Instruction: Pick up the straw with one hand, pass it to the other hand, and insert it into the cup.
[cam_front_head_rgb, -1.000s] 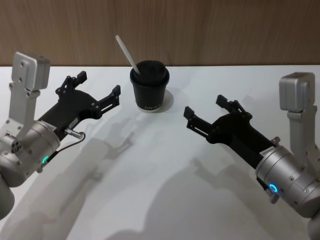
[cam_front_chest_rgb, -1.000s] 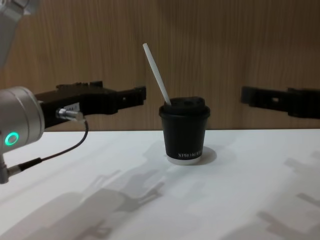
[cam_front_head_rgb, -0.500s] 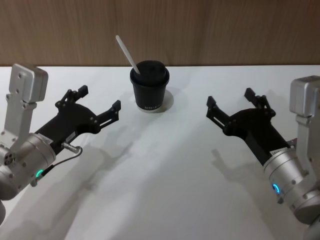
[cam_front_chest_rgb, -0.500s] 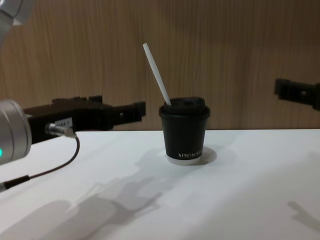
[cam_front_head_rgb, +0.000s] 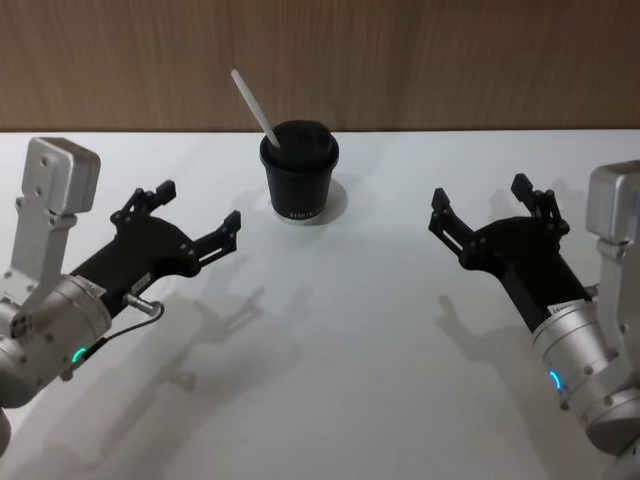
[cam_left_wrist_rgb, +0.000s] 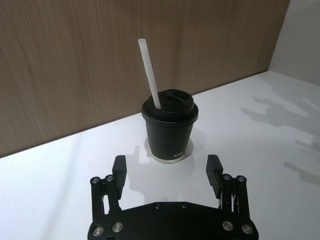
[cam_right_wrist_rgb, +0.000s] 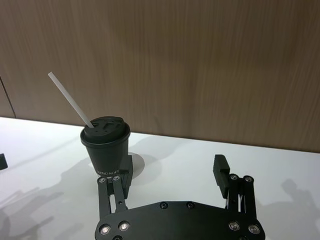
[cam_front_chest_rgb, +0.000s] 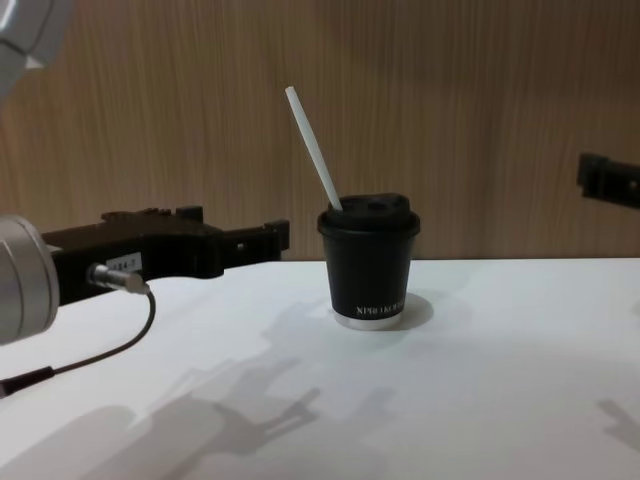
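Thin white straw (cam_front_head_rgb: 255, 108) stands tilted in small black lidded paper cup (cam_front_head_rgb: 299, 171) on white table (cam_front_head_rgb: 340, 330). Left pincer (cam_front_head_rgb: 197, 216) and right pincer (cam_front_head_rgb: 482, 206) both released, empty, flanking cup, well apart.

Possibly "XPRESSO" in white on the cup (cam_front_chest_rgb: 369, 270)

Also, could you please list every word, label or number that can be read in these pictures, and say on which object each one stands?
"XPRO..." in small white letters low on the side of the cup; only these first letters are clear, the rest is too blurred to read.
Small white label on the left gripper: its print is too small to read.
The straw in the cup's lid carries no text.
The right gripper shows no readable marking.
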